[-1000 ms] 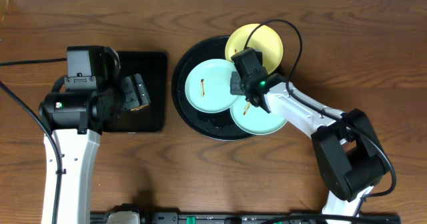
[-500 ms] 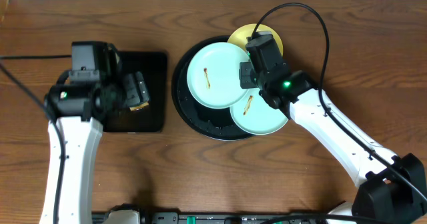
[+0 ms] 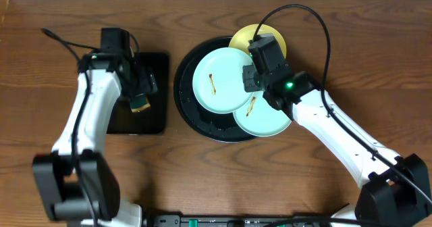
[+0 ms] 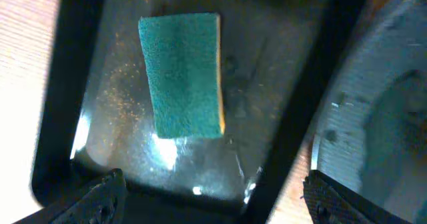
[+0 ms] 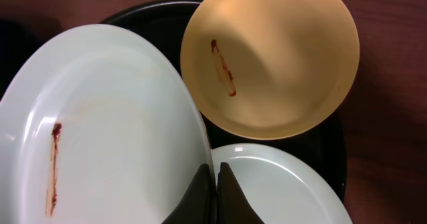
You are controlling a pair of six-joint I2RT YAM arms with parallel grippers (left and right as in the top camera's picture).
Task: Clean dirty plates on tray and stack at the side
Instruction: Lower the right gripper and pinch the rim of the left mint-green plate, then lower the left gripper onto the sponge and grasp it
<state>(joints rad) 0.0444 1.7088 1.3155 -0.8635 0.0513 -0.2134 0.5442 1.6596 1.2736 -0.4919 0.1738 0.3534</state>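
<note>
The right gripper (image 5: 213, 187) is pinched shut on the rim of a pale mint plate (image 5: 113, 131). This plate overlaps its two neighbours and seems lifted above the round black tray (image 3: 185, 98). A thin brown streak runs down its left side. Just beside the gripper lies a second mint plate (image 5: 280, 184), flat in the tray, with a short smear. Beyond both, a pale yellow plate (image 5: 280, 64) sits at the tray's far edge, also streaked.

On the other side, the left gripper (image 4: 213, 201) hangs with its jaws wide over a green sponge (image 4: 181, 74) in a rectangular black tray (image 4: 70, 71).

The step in hand looks like fetching the sponge. The left jaws should probably drop squarely over the sponge's narrow width. Meanwhile the pinched plate should be held steady for wiping. The brown wooden counter (image 3: 202, 180) holds no stacked plates.
</note>
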